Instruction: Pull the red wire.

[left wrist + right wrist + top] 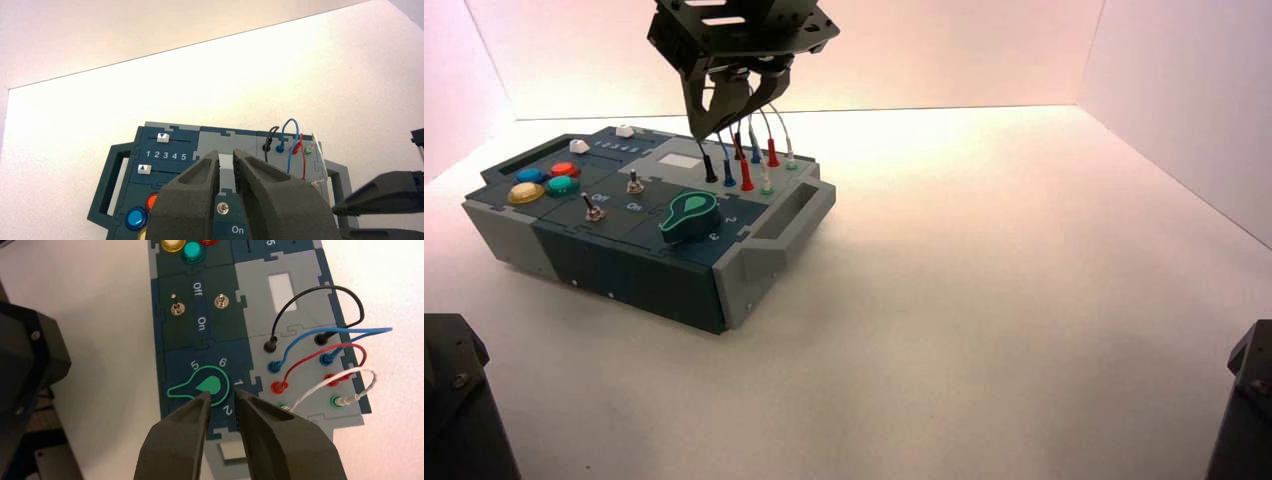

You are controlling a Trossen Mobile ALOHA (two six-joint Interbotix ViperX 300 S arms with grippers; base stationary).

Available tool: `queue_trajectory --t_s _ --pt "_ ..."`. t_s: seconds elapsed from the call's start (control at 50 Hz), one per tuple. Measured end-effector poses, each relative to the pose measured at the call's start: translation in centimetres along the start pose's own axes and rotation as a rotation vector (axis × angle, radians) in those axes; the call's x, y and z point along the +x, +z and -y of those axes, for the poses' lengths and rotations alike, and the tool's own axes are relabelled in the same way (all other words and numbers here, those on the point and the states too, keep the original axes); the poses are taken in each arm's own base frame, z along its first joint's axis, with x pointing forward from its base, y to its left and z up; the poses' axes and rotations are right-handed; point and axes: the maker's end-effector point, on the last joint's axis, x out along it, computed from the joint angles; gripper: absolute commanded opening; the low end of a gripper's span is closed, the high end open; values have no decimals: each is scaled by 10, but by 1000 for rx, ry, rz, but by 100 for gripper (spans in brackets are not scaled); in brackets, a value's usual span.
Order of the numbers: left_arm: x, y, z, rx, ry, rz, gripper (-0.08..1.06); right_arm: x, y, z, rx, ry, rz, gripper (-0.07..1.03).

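Left hand point(226, 154), right hand point(337, 219) above box point(624, 275) | red wire point(320, 353) arched front-to-back

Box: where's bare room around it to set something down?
Free: table between box and right wall. Crowded: box top, where red wire arches among black, blue and white ones; left gripper and right gripper above.
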Motion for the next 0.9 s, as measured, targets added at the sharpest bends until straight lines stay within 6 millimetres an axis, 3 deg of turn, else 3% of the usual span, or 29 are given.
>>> queue_trajectory --t_s 0.42,0.58,0.9 --pt "1 -1 0 -3 -1 -4 17 29 -18 10 14 -18 -46 37" --pt "2 -2 0 0 -1 -7 17 32 -17 23 30 -35 -46 43" --pt "3 -3 0 -4 -2 -13 17 33 -19 35 48 -51 -54 43"
